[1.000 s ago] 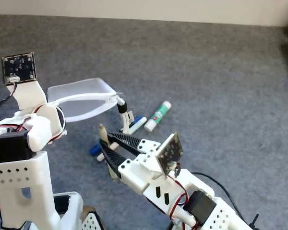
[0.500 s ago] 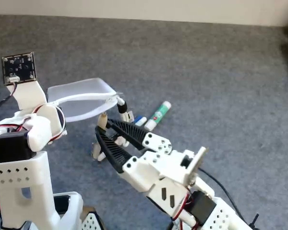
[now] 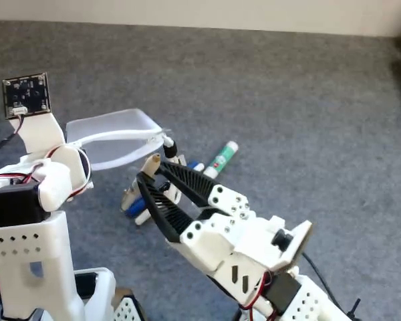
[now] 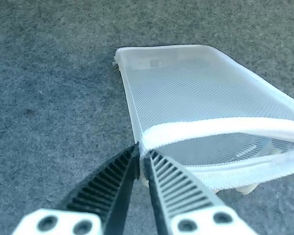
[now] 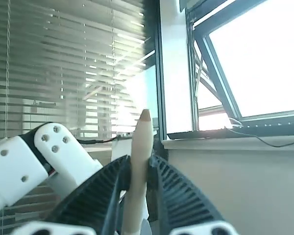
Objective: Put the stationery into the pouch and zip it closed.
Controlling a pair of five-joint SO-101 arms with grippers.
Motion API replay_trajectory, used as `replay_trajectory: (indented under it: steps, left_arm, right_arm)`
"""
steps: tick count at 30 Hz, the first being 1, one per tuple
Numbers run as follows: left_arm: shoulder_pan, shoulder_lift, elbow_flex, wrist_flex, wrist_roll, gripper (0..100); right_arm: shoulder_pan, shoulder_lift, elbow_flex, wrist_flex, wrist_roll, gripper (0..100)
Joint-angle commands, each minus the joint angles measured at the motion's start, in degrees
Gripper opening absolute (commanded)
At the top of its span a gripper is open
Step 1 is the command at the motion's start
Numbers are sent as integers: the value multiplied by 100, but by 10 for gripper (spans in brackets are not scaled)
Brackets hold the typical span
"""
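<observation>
A translucent white mesh pouch (image 3: 113, 140) hangs above the carpet with its mouth open, and my left gripper (image 4: 141, 155) is shut on the pouch rim (image 4: 225, 128). My right gripper (image 3: 150, 174) is shut on a cream pencil (image 3: 139, 182), held tilted just below the pouch's zip end. In the right wrist view the pencil (image 5: 140, 142) points up between the fingers of my right gripper (image 5: 138, 165). On the carpet lie a green and white glue stick (image 3: 219, 160) and a blue and white marker (image 3: 194, 166), with another blue pen (image 3: 134, 208) partly hidden under the right gripper.
The left arm's white body (image 3: 27, 221) fills the near left, and its wrist joint (image 5: 34, 156) sits well to the left of the right gripper. Grey carpet (image 3: 307, 100) lies open to the right and far side. A window (image 5: 255, 58) is behind.
My right gripper has rolled its wrist over and carried the pencil up, closer to the pouch's mouth. The left arm and the pouch have kept still.
</observation>
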Motion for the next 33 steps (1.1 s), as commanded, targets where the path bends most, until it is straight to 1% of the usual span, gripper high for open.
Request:
replay_trajectory:
  steps: [1, 6, 11, 15, 24, 26, 33]
  left_arm:
    - [-13, -4, -22, -141, 62, 7]
    - [-13, -4, -22, -141, 62, 7]
    - [-13, -4, -13, -132, 62, 7]
    - [-13, -4, -13, -132, 62, 7]
    - [-4, -4, -13, -132, 62, 7]
    - [-4, -4, -13, -132, 62, 7]
    - [-4, -4, -13, -141, 62, 7]
  right_arm:
    - [84, 479, -611, -514, 70, 8]
    - [92, 1578, -831, -1297, 70, 8]
    - [532, 2492, -822, -2431, 70, 8]
    - [840, 3143, -831, -3134, 70, 8]
    - [1147, 4479, -831, -4444, 70, 8]
    - [1147, 4769, -875, -4646, 70, 8]
    - [1147, 5508, -1086, -4690, 70, 8]
